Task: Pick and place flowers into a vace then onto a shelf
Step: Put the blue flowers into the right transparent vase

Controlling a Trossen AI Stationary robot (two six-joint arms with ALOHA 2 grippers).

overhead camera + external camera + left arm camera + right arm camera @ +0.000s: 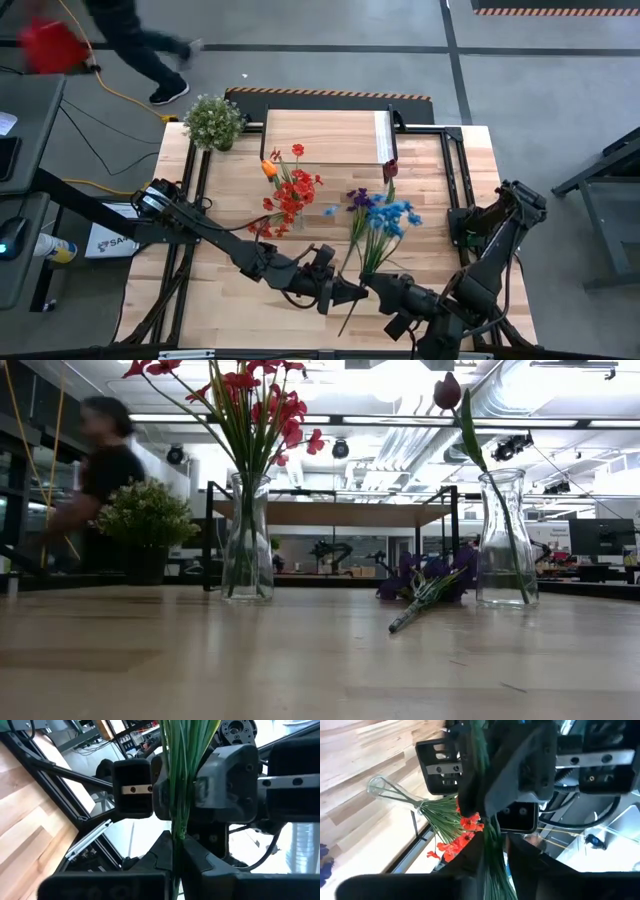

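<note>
Left claw (352, 291) pinching the green stems of the blue and purple bunch (385, 217) at the counter's near edge, right claw (378, 288) right beside on the same stems, slightly open, whether opening or closing impossible to tell. Best kept firm on the left, released cleanly on the right, then steered to the right-hand vase (506, 540).
</note>
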